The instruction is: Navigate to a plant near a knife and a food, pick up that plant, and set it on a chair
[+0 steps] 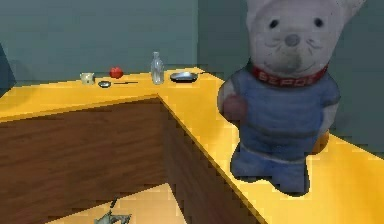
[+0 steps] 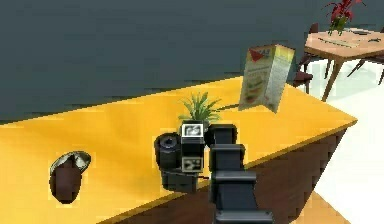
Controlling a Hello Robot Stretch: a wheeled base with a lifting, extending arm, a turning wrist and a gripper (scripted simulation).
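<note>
Gripper (image 2: pixel 172 160) seen against the yellow counter (image 2: pixel 110 140). Plant (image 2: pixel 200 107) stands at its 1 o'clock. Finger state and hold cannot be determined.

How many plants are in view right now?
2. One green leafy plant stands on the yellow counter in the arm side view's middle; one red plant sits on the wooden table at its top right. Others may be hidden.
</note>
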